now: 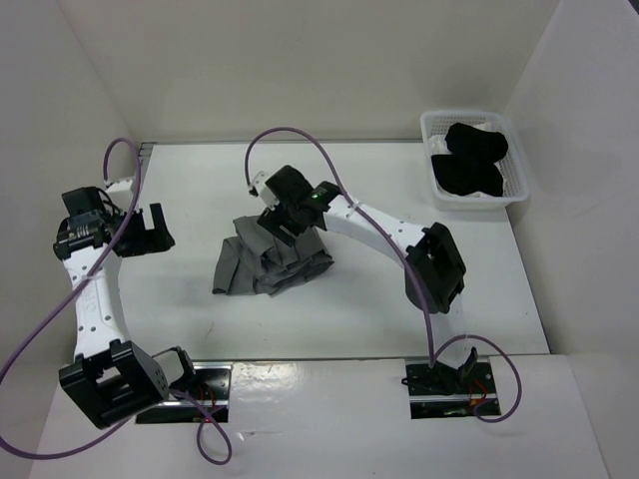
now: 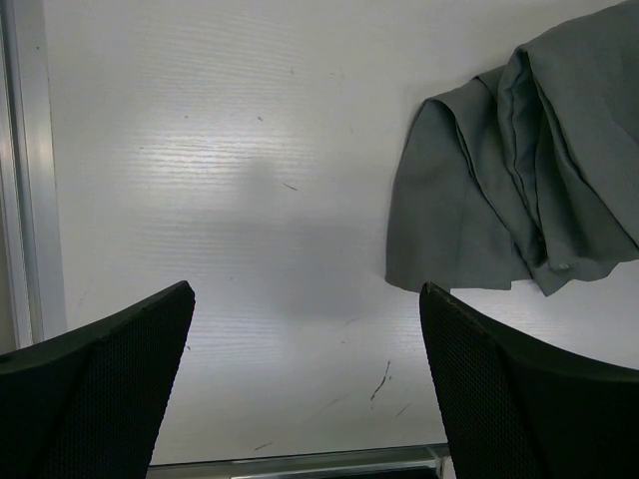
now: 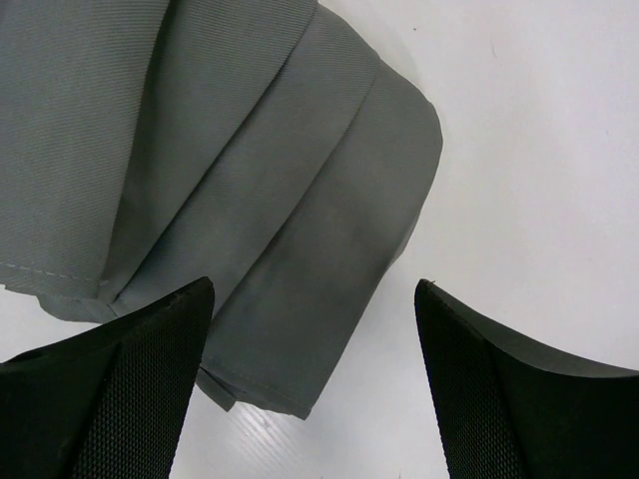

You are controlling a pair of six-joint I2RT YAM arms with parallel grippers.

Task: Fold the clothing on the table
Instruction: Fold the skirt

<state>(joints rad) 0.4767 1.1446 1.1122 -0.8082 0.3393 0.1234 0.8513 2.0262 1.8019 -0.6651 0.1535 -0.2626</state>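
Observation:
The clothing (image 1: 268, 267), a grey pleated skirt, lies bunched and partly folded on the white table (image 1: 384, 170), a little left of its middle. My right gripper (image 1: 278, 222) hovers over the skirt's far edge. In the right wrist view its jaws (image 3: 315, 289) are open, with a folded corner of the skirt (image 3: 250, 150) lying below and between them, not pinched. My left gripper (image 1: 152, 230) stands open over bare table, left of the skirt. In the left wrist view (image 2: 307, 299) nothing sits between its fingers, and the skirt (image 2: 509, 180) lies at the upper right.
A white slatted basket (image 1: 435, 125) with a black garment (image 1: 471, 158) in it stands at the table's far right corner. White walls enclose the table on three sides. A metal rail (image 2: 20, 170) runs along the table's left edge. Purple cables loop over both arms.

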